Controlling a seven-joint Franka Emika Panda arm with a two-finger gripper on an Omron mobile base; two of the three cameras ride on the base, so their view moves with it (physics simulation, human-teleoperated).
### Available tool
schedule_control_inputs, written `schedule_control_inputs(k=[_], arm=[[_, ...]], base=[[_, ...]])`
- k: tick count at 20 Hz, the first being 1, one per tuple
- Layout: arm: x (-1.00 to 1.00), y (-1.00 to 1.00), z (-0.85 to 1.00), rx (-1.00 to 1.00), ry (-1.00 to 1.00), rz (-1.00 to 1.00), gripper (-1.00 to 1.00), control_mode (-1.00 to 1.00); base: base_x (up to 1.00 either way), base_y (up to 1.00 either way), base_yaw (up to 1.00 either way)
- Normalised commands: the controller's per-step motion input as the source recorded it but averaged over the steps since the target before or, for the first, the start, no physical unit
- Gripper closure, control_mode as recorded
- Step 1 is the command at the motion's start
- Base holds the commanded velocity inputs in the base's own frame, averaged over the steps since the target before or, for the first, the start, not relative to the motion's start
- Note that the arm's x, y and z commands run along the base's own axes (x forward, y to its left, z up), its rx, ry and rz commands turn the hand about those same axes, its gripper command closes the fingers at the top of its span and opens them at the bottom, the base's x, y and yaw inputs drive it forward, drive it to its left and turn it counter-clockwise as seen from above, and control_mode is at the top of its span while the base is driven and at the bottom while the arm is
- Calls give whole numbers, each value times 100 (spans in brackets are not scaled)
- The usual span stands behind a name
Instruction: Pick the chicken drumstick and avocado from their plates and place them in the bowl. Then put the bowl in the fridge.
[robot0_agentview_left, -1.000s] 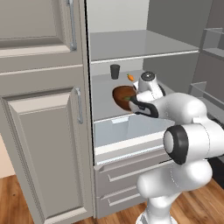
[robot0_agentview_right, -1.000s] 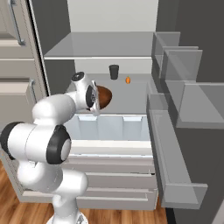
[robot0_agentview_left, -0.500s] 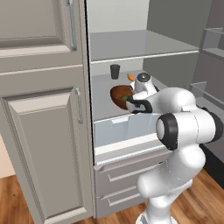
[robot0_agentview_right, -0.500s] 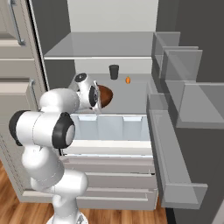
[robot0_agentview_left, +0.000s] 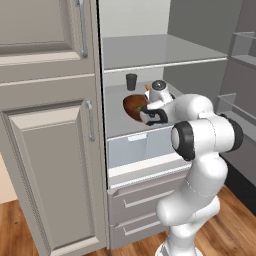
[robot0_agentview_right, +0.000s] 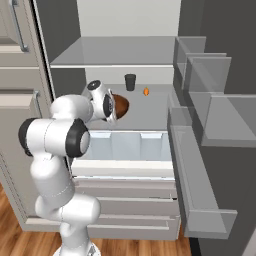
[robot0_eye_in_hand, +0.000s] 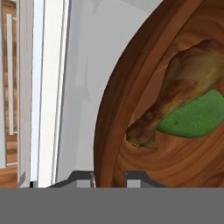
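Pinching the bowl (robot0_eye_in_hand: 131, 109) rim, tool (robot0_eye_in_hand: 109, 178) closed, drumstick (robot0_eye_in_hand: 179, 92) and avocado (robot0_eye_in_hand: 194, 116) inside.

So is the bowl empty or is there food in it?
There's food in it. The hand view shows the chicken drumstick and the green avocado lying inside the bowl.

The fridge (robot0_agentview_right: 210, 115) stood open, and the white arm (robot0_agentview_right: 75, 112) reached onto its middle shelf (robot0_agentview_right: 150, 112). The reddish-brown bowl (robot0_agentview_right: 120, 104) sat there against the hand. Behind it stood a dark cup (robot0_agentview_right: 130, 82) and a small orange thing (robot0_agentview_right: 146, 92)
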Motion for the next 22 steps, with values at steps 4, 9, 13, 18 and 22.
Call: schedule_control_inputs(k=[4, 9, 13, 18, 22], arm=[[34, 22, -18, 0, 0, 0, 100, -100], [37, 16, -16, 0, 0, 0, 100, -100], [30, 11, -16, -1, 0, 0, 100, -100], [4, 8, -12, -2, 0, 0, -100, -100], [-24, 1, -2, 0, -3, 2, -100, -100]], base=[[0, 0, 0], [0, 0, 0], [0, 0, 0], [0, 0, 0], [0, 0, 0]])
